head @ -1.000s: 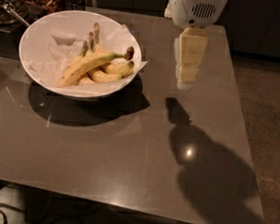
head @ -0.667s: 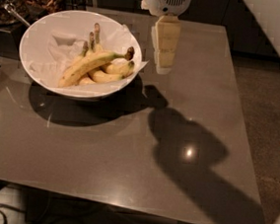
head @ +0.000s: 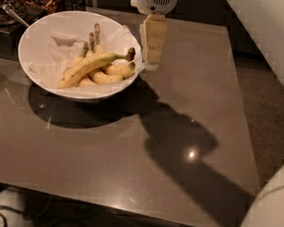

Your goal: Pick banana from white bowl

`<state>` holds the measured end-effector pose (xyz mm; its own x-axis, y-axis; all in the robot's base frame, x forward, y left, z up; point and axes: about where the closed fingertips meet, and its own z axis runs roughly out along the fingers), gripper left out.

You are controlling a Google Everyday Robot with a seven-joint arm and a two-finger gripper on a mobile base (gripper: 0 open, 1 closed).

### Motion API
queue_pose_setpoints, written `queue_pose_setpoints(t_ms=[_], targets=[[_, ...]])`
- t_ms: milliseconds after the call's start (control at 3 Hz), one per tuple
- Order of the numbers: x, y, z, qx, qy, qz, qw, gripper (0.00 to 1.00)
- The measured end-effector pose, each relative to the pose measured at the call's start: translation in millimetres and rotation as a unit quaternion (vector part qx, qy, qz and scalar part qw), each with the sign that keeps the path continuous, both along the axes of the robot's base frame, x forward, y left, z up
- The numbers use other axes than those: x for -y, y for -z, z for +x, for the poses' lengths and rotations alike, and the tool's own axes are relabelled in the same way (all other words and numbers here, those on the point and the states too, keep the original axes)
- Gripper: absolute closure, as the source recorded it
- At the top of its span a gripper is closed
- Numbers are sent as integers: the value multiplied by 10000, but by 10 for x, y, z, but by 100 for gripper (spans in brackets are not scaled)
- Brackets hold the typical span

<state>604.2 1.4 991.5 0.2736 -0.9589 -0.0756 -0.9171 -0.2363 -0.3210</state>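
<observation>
The white bowl (head: 35, 77) stands on the far left of the grey table, lined with crumpled white paper. Several yellow bananas lie in it. The longest banana (head: 91, 64) lies on top, slanting from lower left up to its dark stem end at the right rim. My gripper (head: 153, 44) hangs down from its white wrist just right of the bowl's right rim, above the table, close to the banana's stem end. It holds nothing.
The grey table (head: 192, 115) stretches right and toward the camera, with my arm's shadow across it. A dark container with a metal utensil (head: 13, 15) stands at far left behind the bowl. My white arm (head: 267, 218) fills the right edge.
My gripper has moved left across the table, from well right of the bowl to right beside its rim. The bowl and bananas have not moved.
</observation>
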Motion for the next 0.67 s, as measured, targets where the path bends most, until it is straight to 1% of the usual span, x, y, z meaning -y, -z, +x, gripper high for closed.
queue_pose_setpoints(t_ms=[333, 667], targets=[[-313, 237, 228, -243, -276, -56, 9993, 0], [-626, 454, 458, -377, -529, -202, 9977, 0]])
